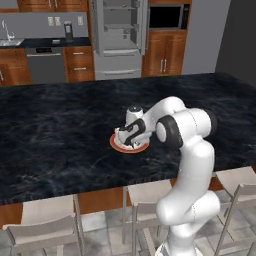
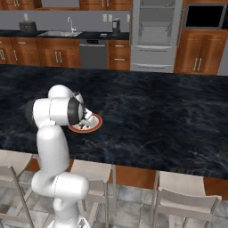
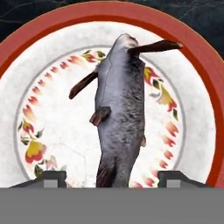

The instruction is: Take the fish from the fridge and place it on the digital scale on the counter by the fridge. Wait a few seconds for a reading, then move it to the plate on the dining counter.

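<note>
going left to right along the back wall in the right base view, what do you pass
sink → coffee machine → fridge, doors open → microwave

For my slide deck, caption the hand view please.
Grey fish lying on the red-rimmed plate, open gripper just above.

Base views looking forward and down, sharing island [image 1: 60, 130] and plate [image 2: 95, 123]; hand view looking close onto plate.
</note>
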### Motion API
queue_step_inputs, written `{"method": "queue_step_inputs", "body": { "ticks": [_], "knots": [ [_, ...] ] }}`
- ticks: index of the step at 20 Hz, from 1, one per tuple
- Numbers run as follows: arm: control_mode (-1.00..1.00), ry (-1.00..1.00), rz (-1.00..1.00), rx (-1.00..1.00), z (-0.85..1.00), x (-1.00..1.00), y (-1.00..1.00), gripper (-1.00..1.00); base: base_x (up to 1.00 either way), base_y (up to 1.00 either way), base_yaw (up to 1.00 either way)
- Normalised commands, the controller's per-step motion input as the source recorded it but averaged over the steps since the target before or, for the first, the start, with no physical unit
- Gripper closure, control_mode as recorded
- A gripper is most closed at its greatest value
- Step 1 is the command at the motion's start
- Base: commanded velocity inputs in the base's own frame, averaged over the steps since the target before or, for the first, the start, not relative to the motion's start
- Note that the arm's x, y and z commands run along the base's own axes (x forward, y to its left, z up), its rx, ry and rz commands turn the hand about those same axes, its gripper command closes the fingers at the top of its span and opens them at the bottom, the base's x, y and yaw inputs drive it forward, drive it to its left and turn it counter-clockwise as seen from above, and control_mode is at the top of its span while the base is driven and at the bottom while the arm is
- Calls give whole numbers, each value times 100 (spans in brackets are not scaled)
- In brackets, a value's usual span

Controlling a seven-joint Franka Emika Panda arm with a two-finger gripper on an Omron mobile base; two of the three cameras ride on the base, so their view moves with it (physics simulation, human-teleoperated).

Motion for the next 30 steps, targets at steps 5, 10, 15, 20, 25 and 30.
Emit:
{"method": "queue_step_inputs", "body": {
  "ticks": [5,10,15,20,25,30],
  "knots": [
    [-100,-1,0,0,71,-42,9,-100,0,0,0],
    [-100,-11,0,-1,100,-91,1,-100,0,0,0],
    [-100,-9,0,0,100,-100,0,-100,0,0,0],
    [-100,-1,0,0,81,-100,0,-100,0,0,0],
    [-100,0,0,0,52,-100,0,-100,0,0,0],
    [-100,0,1,4,21,-100,2,-100,0,0,0]
  ]
}}
